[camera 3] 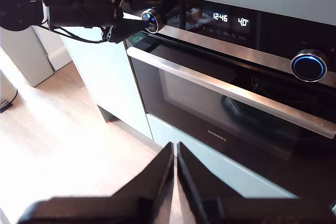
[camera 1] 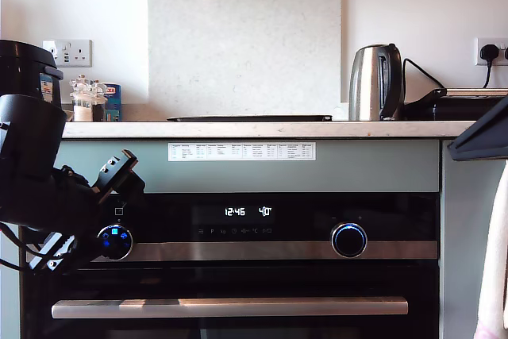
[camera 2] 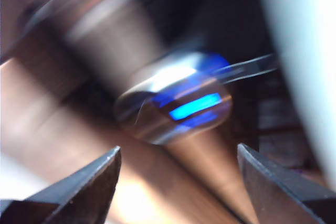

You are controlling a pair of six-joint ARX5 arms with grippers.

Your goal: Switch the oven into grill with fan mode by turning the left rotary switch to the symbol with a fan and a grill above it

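Note:
The oven [camera 1: 238, 275] fills the lower half of the exterior view, its display [camera 1: 248, 212] reading 12:46 and 40°. The left rotary switch [camera 1: 115, 241] sits at the exterior view's left end of the control strip, showing small blue lit icons. My first gripper [camera 1: 105, 218] hovers right at it, open. In the first wrist view the switch [camera 2: 173, 103] is blurred, just ahead of the spread fingertips [camera 2: 107, 169] and not touched by them. My second gripper [camera 3: 176, 148] is shut on nothing, well back from the oven [camera 3: 220, 124] above a wooden floor.
A second knob with a glowing blue ring [camera 1: 349, 240] sits at the exterior view's right end of the strip. The steel bar handle [camera 1: 230, 306] runs below. A kettle [camera 1: 375, 82] stands on the worktop above, and sockets are on the wall behind. A black part [camera 1: 482, 134] juts in at the exterior view's right edge.

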